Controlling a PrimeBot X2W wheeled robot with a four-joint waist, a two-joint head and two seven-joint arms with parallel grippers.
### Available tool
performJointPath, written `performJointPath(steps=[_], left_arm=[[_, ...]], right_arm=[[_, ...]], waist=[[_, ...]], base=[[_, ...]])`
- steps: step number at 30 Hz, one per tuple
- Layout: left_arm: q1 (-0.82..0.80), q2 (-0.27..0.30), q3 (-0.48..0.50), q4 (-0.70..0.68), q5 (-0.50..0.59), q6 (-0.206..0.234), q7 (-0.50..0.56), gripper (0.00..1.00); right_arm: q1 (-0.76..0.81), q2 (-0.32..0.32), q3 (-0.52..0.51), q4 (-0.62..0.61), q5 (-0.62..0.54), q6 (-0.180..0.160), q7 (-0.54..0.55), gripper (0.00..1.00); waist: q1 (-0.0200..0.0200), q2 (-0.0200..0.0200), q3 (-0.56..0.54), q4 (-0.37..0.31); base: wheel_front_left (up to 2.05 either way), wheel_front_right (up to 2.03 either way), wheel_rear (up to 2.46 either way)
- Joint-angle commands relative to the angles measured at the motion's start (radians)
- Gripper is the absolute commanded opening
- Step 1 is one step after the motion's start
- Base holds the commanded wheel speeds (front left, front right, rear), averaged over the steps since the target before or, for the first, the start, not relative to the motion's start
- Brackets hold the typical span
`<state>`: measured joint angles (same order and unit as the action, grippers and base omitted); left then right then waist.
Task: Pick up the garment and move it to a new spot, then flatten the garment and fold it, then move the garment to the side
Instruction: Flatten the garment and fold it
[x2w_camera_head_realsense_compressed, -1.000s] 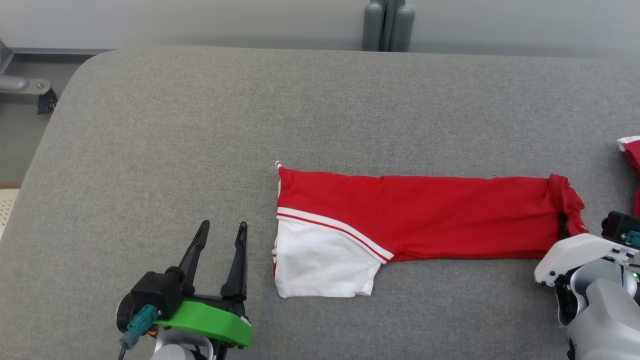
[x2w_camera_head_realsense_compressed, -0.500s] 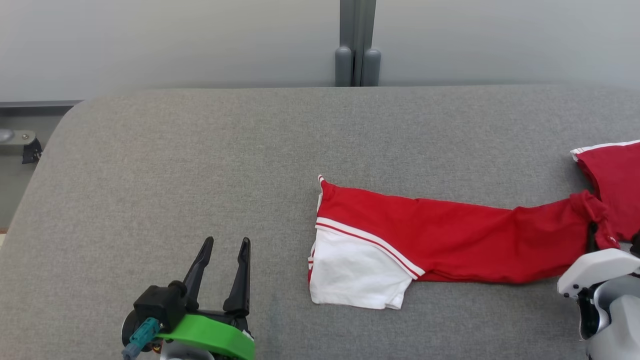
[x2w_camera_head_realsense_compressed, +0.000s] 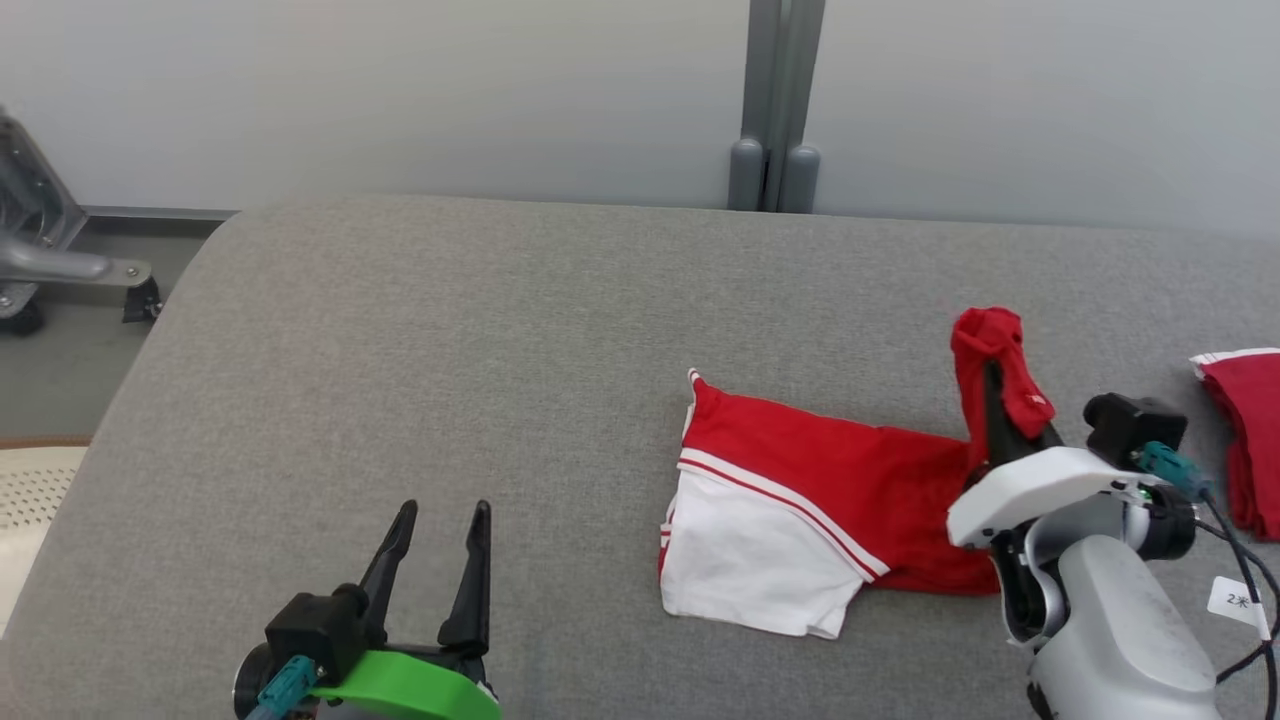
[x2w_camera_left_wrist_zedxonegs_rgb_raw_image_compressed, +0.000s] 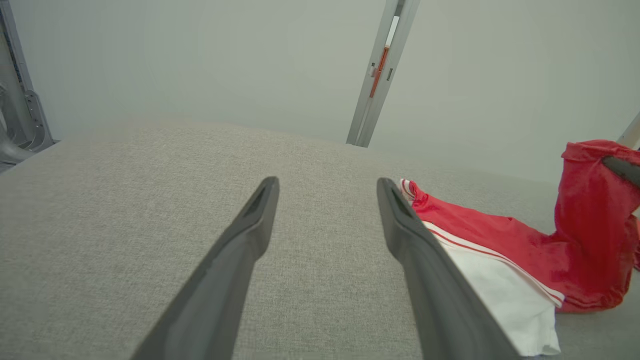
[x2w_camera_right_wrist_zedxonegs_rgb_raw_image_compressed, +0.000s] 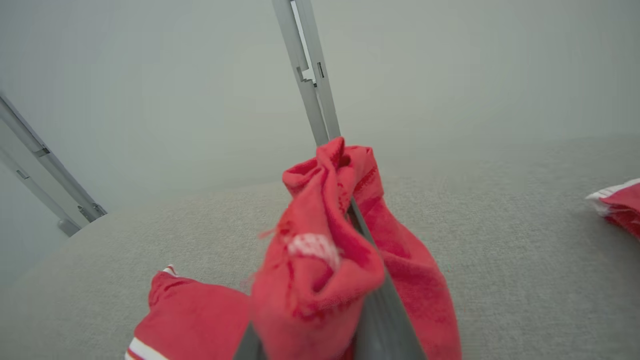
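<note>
Right of centre on the grey padded table (x2w_camera_head_realsense_compressed: 450, 350), the red-and-white fabric garment's (x2w_camera_head_realsense_compressed: 800, 470) raised end is pinched by the right gripper (x2w_camera_head_realsense_compressed: 990, 390), cloth hiding its tips. Lower left, the left gripper (x2w_camera_head_realsense_compressed: 444, 512) gapes empty.

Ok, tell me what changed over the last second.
The right gripper, still shut on the garment, has lifted its red end off the gray surface and carried it toward the white end, bunching the cloth. The left gripper stays open and idle; the white end still lies flat.
</note>
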<state>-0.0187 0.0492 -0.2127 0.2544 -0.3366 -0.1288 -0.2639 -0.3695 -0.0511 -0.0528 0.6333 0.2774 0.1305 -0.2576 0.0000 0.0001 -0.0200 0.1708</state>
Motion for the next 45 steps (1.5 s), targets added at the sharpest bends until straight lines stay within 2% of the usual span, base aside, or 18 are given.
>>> performJointPath(steps=[1, 6, 10, 22, 25, 26, 27, 28, 29, 34, 41, 45], left_arm=[[0.014, 0.003, 0.01, 0.004, 0.009, -0.003, 0.0, 1.0], [0.0, 0.003, -0.018, 0.009, -0.002, -0.003, 0.0, 1.0], [0.002, 0.008, -0.024, 0.019, 0.006, -0.003, 0.0, 1.0], [-0.024, 0.004, -0.033, 0.027, -0.005, -0.003, 0.0, 1.0], [-0.029, 0.003, -0.039, 0.029, -0.006, -0.003, 0.0, 1.0], [-0.032, 0.003, -0.041, 0.03, -0.007, -0.003, 0.0, 1.0], [-0.034, 0.003, -0.041, 0.03, -0.009, -0.003, 0.0, 1.0], [-0.035, 0.003, -0.04, 0.03, -0.01, -0.003, 0.0, 1.0], [-0.035, 0.003, -0.039, 0.031, -0.012, -0.003, 0.0, 1.0], [-0.031, 0.002, -0.035, 0.035, -0.015, -0.003, 0.0, 1.0], [-0.035, 0.002, -0.036, 0.041, -0.018, -0.003, 0.0, 1.0], [-0.026, 0.003, -0.029, 0.043, -0.011, -0.003, 0.0, 1.0]], right_arm=[[0.013, -0.001, 0.042, -0.009, 0.033, 0.0, 0.003, 0.0], [0.017, -0.003, 0.215, 0.015, 0.155, 0.0, -0.001, 0.0], [0.001, -0.002, 0.294, 0.064, 0.202, 0.0, -0.006, 0.0], [-0.055, -0.001, 0.307, 0.19, 0.202, 0.0, -0.008, 0.0], [-0.048, -0.001, 0.339, 0.204, 0.195, 0.0, -0.008, 0.0], [-0.043, -0.001, 0.351, 0.207, 0.202, 0.0, -0.008, 0.21], [-0.038, -0.001, 0.364, 0.208, 0.213, 0.0, -0.008, 0.57], [-0.037, -0.001, 0.374, 0.206, 0.221, 0.0, -0.008, 0.86], [-0.034, -0.001, 0.389, 0.204, 0.241, 0.0, -0.008, 1.0], [-0.033, -0.001, 0.478, 0.213, 0.309, 0.0, -0.008, 1.0], [-0.043, -0.003, 0.714, 0.186, 0.471, 0.0, 0.029, 1.0], [-0.069, -0.001, 0.777, 0.169, 0.514, 0.0, 0.017, 1.0]], waist=[[0.0, -0.0001, -0.013, 0.038], [0.0, -0.0001, -0.01, 0.097], [0.0, -0.0001, -0.002, 0.138], [0.0, -0.0001, 0.054, 0.208], [0.0, -0.0001, 0.064, 0.216], [0.0, -0.0001, 0.065, 0.218], [0.0, -0.0001, 0.067, 0.219], [0.0, -0.0001, 0.069, 0.219], [0.0, -0.0001, 0.071, 0.22], [0.0, -0.0001, 0.068, 0.213], [0.0, -0.0001, 0.05, 0.178], [0.0, -0.0001, 0.033, 0.145]], base=[[0.0, 0.0, 0.0], [0.0, 0.0, 0.0], [0.0, 0.0, 0.0], [0.0, 0.0, 0.0], [0.0, 0.0, 0.0], [0.0, 0.0, 0.0], [0.0, 0.0, 0.0], [0.0, 0.0, 0.0], [0.0, 0.0, 0.0], [0.0, 0.0, 0.0], [0.0, 0.0, 0.0], [0.0, 0.0, 0.0]])
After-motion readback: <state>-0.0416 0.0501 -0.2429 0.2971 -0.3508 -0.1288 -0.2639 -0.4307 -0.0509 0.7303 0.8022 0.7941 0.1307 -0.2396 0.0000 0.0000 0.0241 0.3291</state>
